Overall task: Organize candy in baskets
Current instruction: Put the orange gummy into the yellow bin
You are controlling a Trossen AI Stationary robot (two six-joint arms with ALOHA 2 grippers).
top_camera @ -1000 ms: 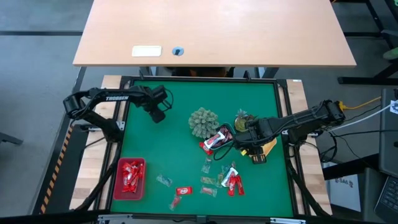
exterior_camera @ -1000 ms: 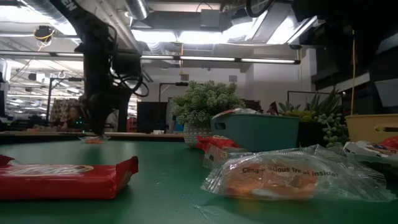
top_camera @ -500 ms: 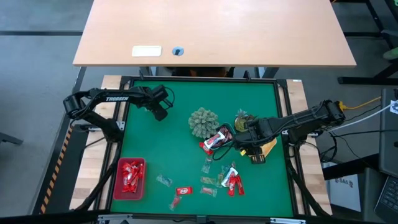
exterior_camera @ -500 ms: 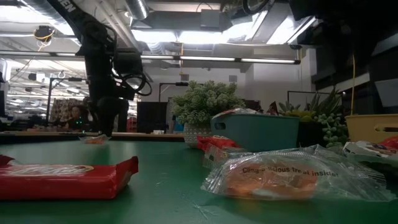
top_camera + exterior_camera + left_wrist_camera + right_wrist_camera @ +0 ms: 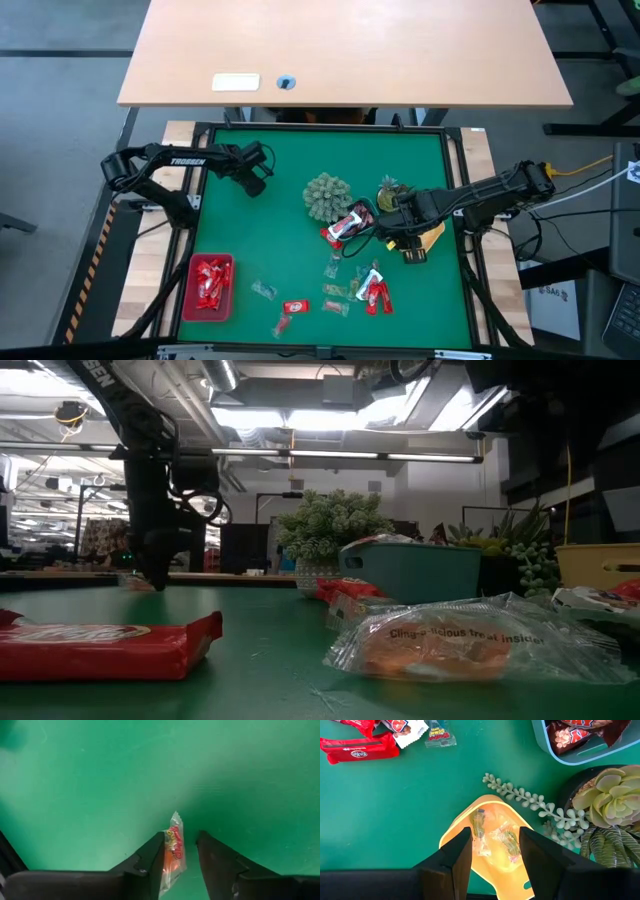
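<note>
Left arm reaches over the tabletop's (image 5: 300,260) far left part, left end effector (image 5: 180,851) pointing down, fingers narrowed around a small orange wrapped candy (image 5: 172,854); whether they actually pinch it can't be told. Right arm bent low, right end effector (image 5: 495,840) apart and empty above the yellow basket (image 5: 492,827) holding clear candies. Blue basket (image 5: 580,745) cut off at frame edge. Red basket (image 5: 209,287) near left, loose candy near middle.

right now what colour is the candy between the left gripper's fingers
Orange, in a clear wrapper with red print: the candy shows best in the left wrist view.
</note>
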